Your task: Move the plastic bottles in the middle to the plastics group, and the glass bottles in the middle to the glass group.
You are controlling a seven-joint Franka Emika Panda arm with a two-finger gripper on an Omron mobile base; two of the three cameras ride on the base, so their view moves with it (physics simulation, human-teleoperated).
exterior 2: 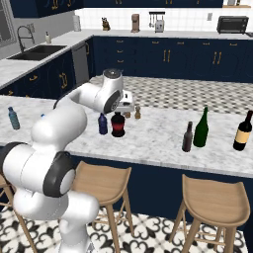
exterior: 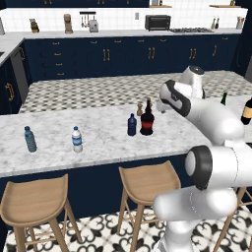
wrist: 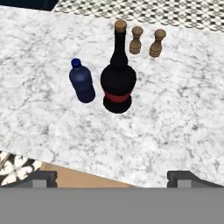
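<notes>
The navy-blue plastic bottle (wrist: 82, 81) (exterior: 132, 125) stands mid-counter, just left of the squat dark glass bottle with a red label (wrist: 118, 83) (exterior 2: 118, 124). Two tiny brown shaker-like pieces (wrist: 146, 42) stand behind them. My gripper (wrist: 116, 177) (exterior 2: 126, 104) hovers open above and in front of this pair, with nothing between its fingers. A slim dark bottle (exterior 2: 187, 137) stands beside the green wine bottle (exterior 2: 201, 128), with the cream-labelled dark wine bottle (exterior 2: 242, 131) further right. The teal water bottle (exterior: 30, 139) and the blue-labelled one (exterior: 77, 139) stand at the left.
The marble island counter (exterior: 103, 142) has wooden stools (exterior: 147, 184) tucked under its near edge. Open marble lies between the middle bottles and each group. My own arm (exterior: 211, 118) crosses the right part of the left base view, hiding part of the wine bottles there.
</notes>
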